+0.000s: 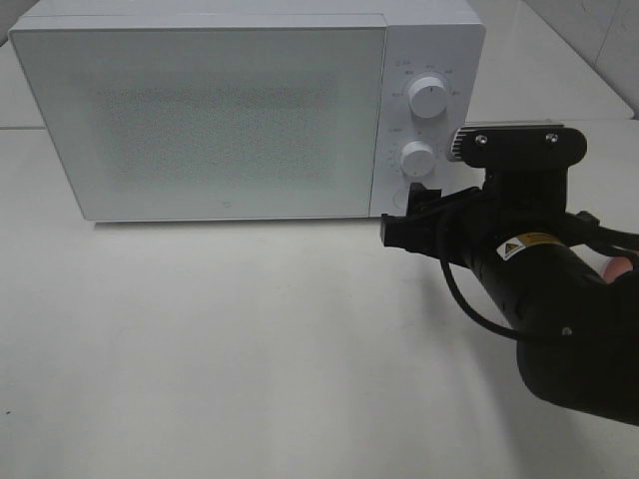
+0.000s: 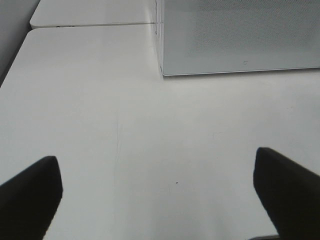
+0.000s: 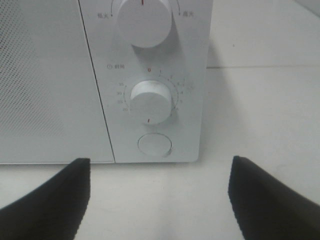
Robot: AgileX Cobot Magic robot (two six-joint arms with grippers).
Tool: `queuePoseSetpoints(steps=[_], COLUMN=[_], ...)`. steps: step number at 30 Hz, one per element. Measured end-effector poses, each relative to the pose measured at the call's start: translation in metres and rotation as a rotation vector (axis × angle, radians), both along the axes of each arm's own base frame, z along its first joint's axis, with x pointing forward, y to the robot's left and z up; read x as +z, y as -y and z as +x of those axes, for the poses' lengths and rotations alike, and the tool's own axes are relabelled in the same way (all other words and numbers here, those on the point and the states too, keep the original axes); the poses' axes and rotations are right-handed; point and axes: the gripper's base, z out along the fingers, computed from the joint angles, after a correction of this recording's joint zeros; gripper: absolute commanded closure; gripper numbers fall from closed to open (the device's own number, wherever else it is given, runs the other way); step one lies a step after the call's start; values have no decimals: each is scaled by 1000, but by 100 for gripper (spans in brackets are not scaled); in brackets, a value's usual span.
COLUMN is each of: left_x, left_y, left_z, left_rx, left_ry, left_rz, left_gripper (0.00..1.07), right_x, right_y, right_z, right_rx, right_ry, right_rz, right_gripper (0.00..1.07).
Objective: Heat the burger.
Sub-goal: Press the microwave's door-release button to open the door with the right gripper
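The burger is out of view in every frame. A white microwave point(image 1: 200, 110) stands at the back of the table with its door shut. My right gripper point(image 1: 411, 222) hovers open just in front of the control panel's lower end, nothing between its fingers. In the right wrist view the right gripper point(image 3: 158, 165) faces the lower timer knob point(image 3: 151, 102) and the round button point(image 3: 155, 145) beneath it, close but apart. My left gripper point(image 2: 155, 165) stands wide open and empty above bare table, off the microwave's point(image 2: 240, 35) front left corner.
The upper knob point(image 1: 429, 100) sits above the lower knob point(image 1: 417, 158). The white tabletop point(image 1: 200, 349) stretches in front of the microwave. A sliver of something pink point(image 1: 619, 267) peeks out behind the right arm. A table seam point(image 2: 90, 24) runs behind the left side.
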Motion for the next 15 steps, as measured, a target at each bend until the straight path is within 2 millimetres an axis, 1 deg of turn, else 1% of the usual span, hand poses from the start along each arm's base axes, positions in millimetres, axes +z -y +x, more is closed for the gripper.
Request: queuePoseSetpoints(steps=[1, 2, 4, 5, 7, 8, 9, 10, 11, 12, 13, 14, 15], left_x=[0, 0, 0, 0, 0, 0, 0, 0, 0, 0, 0, 0, 0], left_y=[0, 0, 0, 0, 0, 0, 0, 0, 0, 0, 0, 0, 0], left_z=[0, 0, 0, 0, 0, 0, 0, 0, 0, 0, 0, 0, 0], left_rx=[0, 0, 0, 0, 0, 0, 0, 0, 0, 0, 0, 0, 0], left_ry=[0, 0, 0, 0, 0, 0, 0, 0, 0, 0, 0, 0, 0], left_rz=[0, 0, 0, 0, 0, 0, 0, 0, 0, 0, 0, 0, 0], left_gripper=[9, 9, 9, 9, 9, 9, 9, 9, 9, 9, 9, 9, 9], right_x=[-2, -2, -5, -5, -8, -8, -9, -9, -9, -9, -9, -9, -9], right_y=[-1, -1, -2, -2, -3, -3, -3, -3, -3, -3, -3, -3, -3], right_z=[-1, -1, -2, -2, -3, -3, -4, -4, -4, -4, -4, -4, -4], right_rx=[-6, -6, -26, -26, -66, -66, -100, -100, -141, -164, -164, -212, -212], right_ry=[-27, -27, -70, -70, -107, -107, -122, -122, -129, -132, -132, -138, -138], right_rz=[45, 45, 139, 139, 267, 267, 362, 362, 468, 530, 530, 656, 656], right_gripper=[34, 34, 34, 34, 34, 34, 36, 36, 38, 39, 39, 42, 42])
